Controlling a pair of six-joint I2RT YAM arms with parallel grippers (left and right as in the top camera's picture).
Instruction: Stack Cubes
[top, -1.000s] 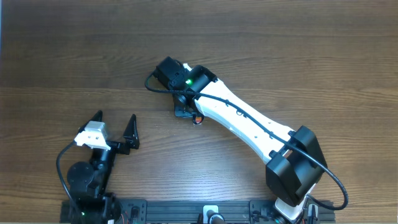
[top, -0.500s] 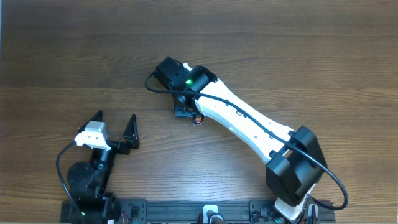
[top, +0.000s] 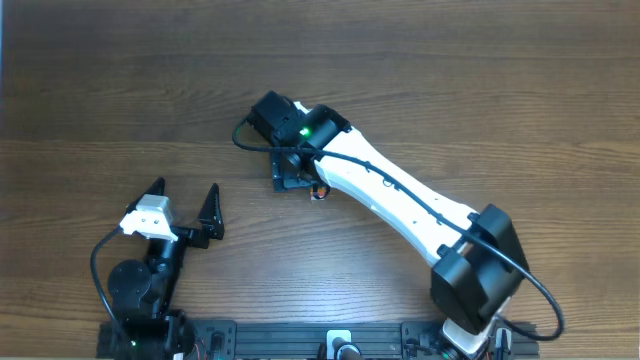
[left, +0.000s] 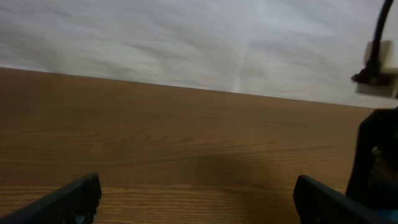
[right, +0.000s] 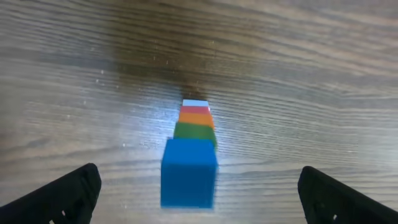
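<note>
Stacking looks done: blue cube (right: 188, 171) tops the coloured tower (right: 196, 123) beneath the right tool (right: 199, 186), its jaws spread wide. Next, I'd judge, a straight lift clear; left tool (top: 186, 195) sits open.

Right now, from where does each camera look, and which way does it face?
Top view: fixed above the table, facing straight down; shows both arms from their bases, left gripper and right gripper.
Left wrist view: on the left wrist, low, facing across the table toward a pale wall; its own fingers show.
Right wrist view: on the right wrist, facing down on the stack of cubes; its own fingers show, wide apart.
Shared: top and left wrist views both show the right arm.
</note>
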